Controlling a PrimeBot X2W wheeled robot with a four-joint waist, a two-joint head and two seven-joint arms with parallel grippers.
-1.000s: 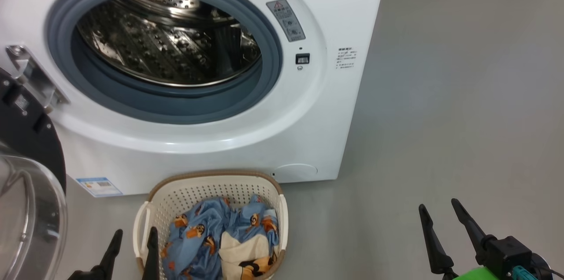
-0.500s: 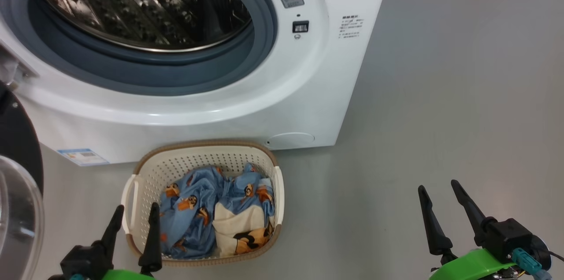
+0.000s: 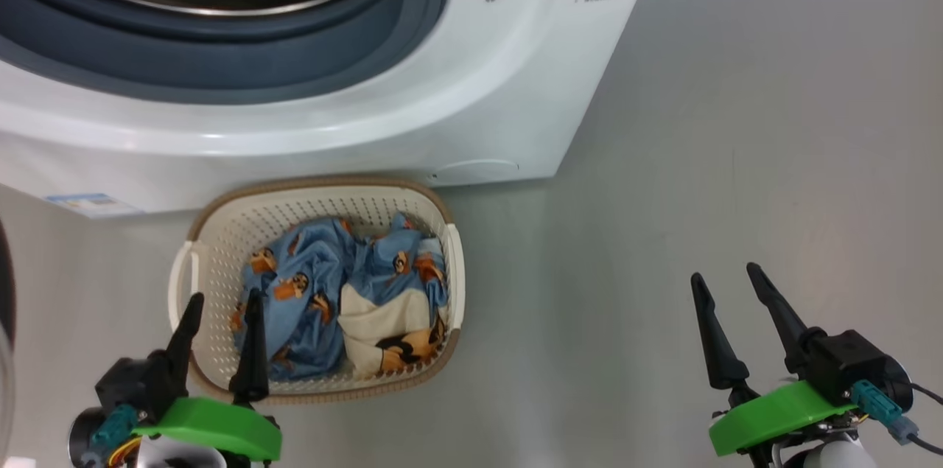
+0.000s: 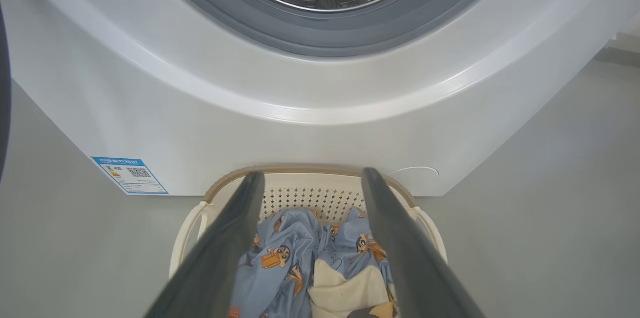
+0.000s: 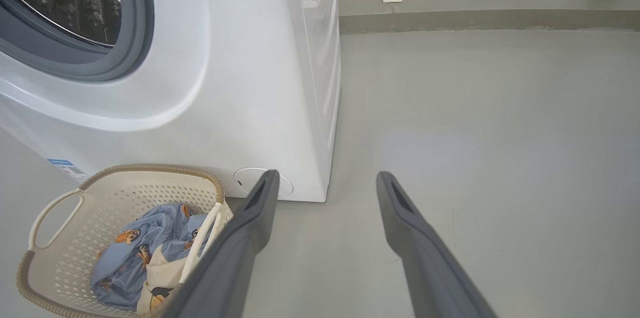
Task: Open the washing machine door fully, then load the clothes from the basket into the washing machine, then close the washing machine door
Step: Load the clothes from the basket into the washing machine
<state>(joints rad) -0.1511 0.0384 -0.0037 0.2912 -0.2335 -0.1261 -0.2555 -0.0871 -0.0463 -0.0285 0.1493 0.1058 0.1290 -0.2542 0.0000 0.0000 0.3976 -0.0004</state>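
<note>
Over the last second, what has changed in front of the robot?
Both grippers moved lower and the head camera tipped down, so the washing machine and the basket sit higher in its picture; neither moved. Nothing was grabbed or released. The left gripper and right gripper stay open and empty, and the clothes stay in the basket.

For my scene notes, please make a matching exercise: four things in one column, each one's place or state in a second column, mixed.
1 clothes
2 basket
3 left end effector
4 right end effector

A on the floor before the washing machine
B open, over bare floor
C in the basket
D open, by the basket's near-left rim

Pairs: 1-C, 2-A, 3-D, 4-B
</note>
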